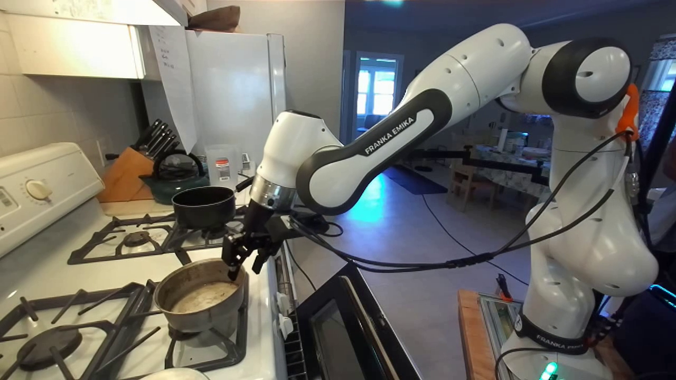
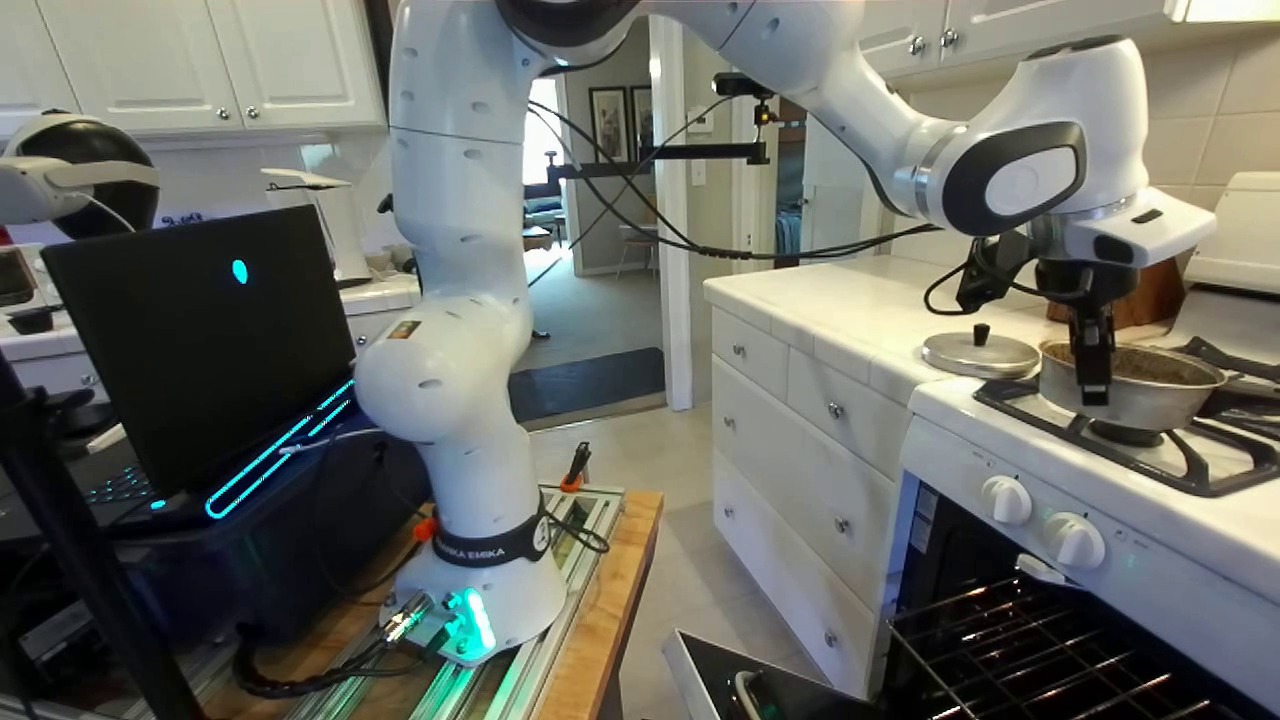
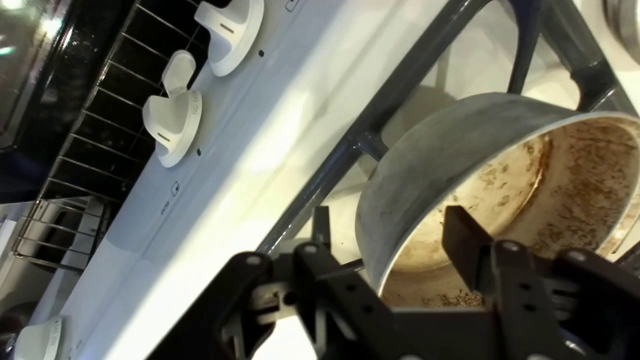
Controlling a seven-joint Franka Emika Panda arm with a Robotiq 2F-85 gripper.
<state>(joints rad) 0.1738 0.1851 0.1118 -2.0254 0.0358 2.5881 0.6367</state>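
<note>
Straddling the wall of a worn metal pot (image 1: 200, 306) on a white stove (image 1: 121, 274), the pincer (image 1: 245, 271) of a robot arm (image 1: 369, 142) hung left of center in an exterior view, its fingers (image 1: 234, 258) spread, one over the pot's inside and one beyond its rim. A black saucepan (image 1: 204, 208) stood behind the pot, near a dark green kettle (image 1: 177, 187) and a wooden knife block (image 1: 127, 174) toward the upper left. The oven door (image 1: 343, 322) hung open at lower center.

In an exterior view, the pot sat upright at the right of the frame with a dark finger in front of its wall; whether they touched could not be told. A metal lid (image 2: 980, 352) lay just left of the pot, above white drawers (image 2: 780, 400), and a laptop (image 2: 200, 340) stood at the left.

In the wrist view, the fingers showed apart along the bottom, the pot's wall between them, its stained interior at right. A burner grate (image 3: 345, 156) crossed the center; white control knobs (image 3: 172, 120) lined the upper left. Judged by these frames, placement about the wall looked done; a closed hold was not yet made, and the pot rested on the grate, lid off.
</note>
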